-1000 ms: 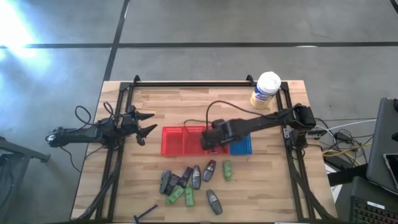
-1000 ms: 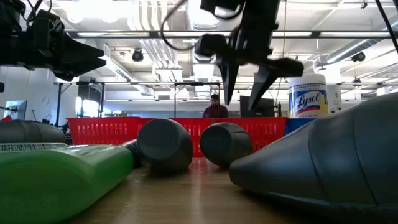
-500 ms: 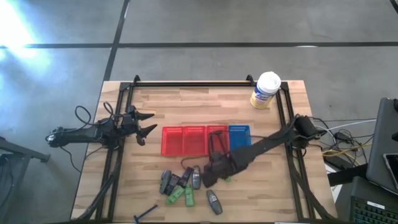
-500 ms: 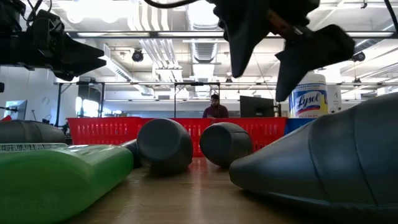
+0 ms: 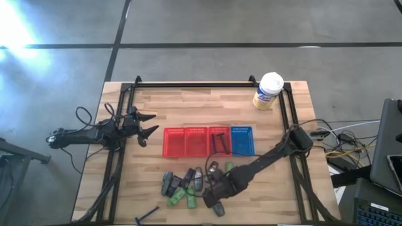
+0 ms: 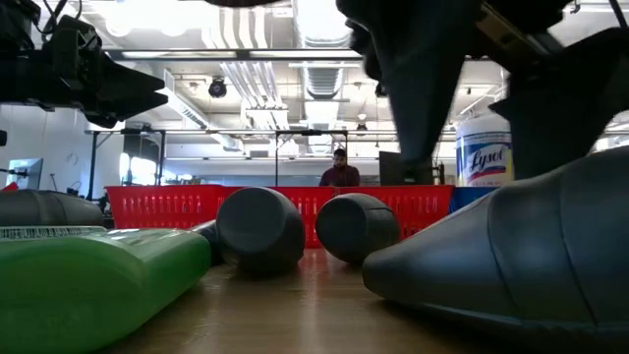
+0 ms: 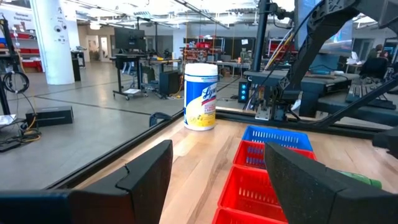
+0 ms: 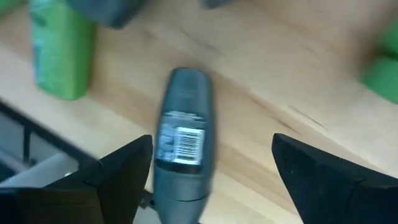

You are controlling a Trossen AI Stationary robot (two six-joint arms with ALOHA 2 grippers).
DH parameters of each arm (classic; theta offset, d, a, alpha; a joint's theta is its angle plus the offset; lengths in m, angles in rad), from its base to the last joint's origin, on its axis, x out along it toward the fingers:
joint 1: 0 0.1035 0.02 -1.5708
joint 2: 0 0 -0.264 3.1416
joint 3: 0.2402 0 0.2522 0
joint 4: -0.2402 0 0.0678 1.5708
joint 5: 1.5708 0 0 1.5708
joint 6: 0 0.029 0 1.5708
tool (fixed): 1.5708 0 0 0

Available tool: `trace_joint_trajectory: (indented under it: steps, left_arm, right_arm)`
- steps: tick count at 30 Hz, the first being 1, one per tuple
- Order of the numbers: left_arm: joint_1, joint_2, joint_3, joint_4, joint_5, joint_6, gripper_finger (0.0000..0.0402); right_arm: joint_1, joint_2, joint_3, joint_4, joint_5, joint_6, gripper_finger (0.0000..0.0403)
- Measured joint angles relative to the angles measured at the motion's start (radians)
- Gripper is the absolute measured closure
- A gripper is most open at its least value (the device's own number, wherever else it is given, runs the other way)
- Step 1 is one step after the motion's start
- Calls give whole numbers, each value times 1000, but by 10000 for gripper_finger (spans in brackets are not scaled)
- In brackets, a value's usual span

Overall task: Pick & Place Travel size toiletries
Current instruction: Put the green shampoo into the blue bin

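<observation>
Several travel size toiletries lie on the table's near middle: grey oval bottles (image 5: 168,182), green tubes (image 5: 178,196) and a black T-shaped stick (image 5: 147,215). My right gripper (image 5: 213,201) is open, pointing down over one grey bottle (image 8: 183,146) that lies flat on its side. Its fingers (image 8: 124,171) stand on either side of the bottle without touching it. In the low view that bottle (image 6: 511,256) fills the near right, with the fingers (image 6: 413,108) above it. My left gripper (image 5: 149,124) is open and empty above the table's left side.
A red mesh basket (image 5: 188,142) with three compartments and a blue one (image 5: 242,139) stand mid-table. A dark item (image 5: 220,142) lies in the red basket's right compartment. A white-lidded tub (image 5: 269,91) stands at the far right. A person (image 6: 341,169) shows far behind.
My right gripper has gone from above the red basket toward the table's near edge and down, and now stands over the grey bottle nearest that edge. It has stayed open. The toiletries have not moved.
</observation>
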Motion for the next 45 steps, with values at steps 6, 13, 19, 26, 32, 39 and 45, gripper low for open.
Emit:
trace_joint_trajectory:
  steps: [6,13,19,26,32,39,45]
  left_arm:
    - [0,0,0,0,0,0,142]
    - [0,0,0,0,0,0,142]
    - [0,0,0,0,0,0,142]
    - [0,0,0,0,0,0,142]
    - [0,0,0,0,0,0,142]
    - [0,0,0,0,0,0,142]
    - [0,0,0,0,0,0,142]
  right_arm:
    - [15,-13,64,-280,105,201,84]
    - [-21,-18,65,-357,92,218,102]
    - [-51,-17,45,-314,96,187,106]
    - [-62,-17,34,-334,100,168,87]
    - [-73,-17,-43,-331,94,159,71]
    - [-109,-17,-83,-287,95,61,60]
    - [-136,-17,-156,-181,100,56,71]
